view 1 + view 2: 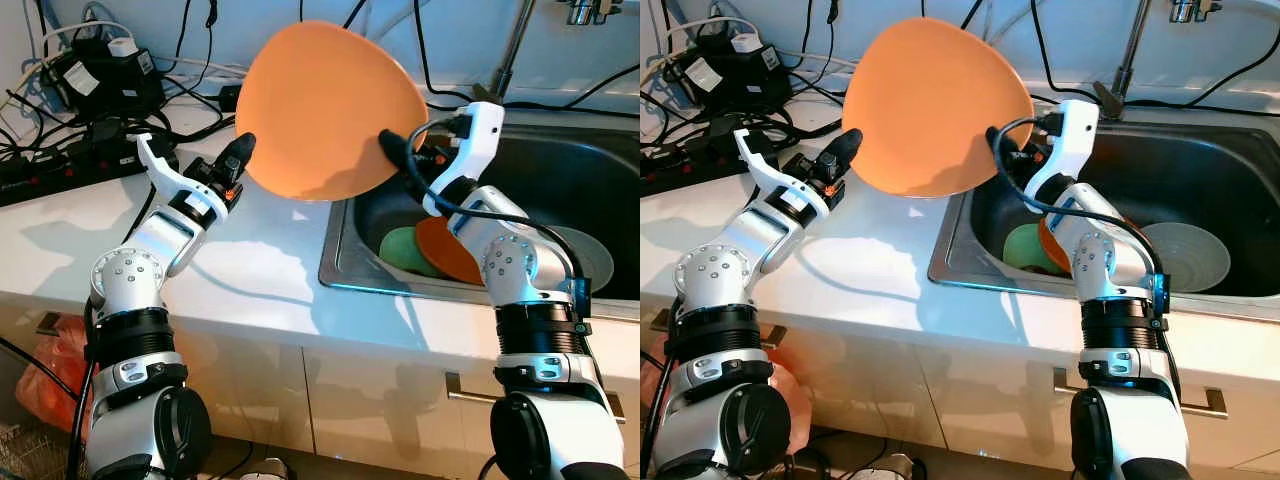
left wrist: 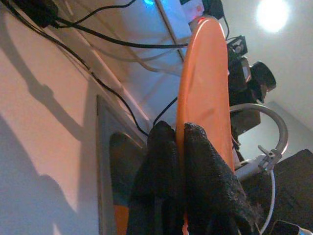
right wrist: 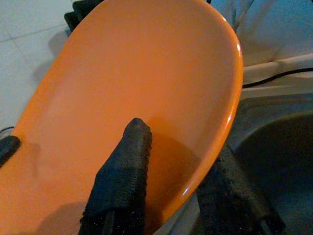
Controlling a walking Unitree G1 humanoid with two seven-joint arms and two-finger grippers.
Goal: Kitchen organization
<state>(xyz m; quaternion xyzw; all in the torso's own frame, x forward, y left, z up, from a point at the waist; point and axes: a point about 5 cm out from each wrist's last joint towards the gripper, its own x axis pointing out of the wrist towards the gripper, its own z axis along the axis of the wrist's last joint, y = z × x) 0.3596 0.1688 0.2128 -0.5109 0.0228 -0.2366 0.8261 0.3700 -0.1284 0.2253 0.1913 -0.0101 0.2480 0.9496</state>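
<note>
The left gripper is pinching, and the right gripper is open around, opposite rims of the orange plate, tilted above the sink's left edge.

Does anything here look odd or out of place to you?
Yes: a tangle of power strips and cables sits on the counter near the sink. The orange plate is held on edge by the left hand.

left gripper raised — fingers pinched | right gripper raised — fingers open
</note>
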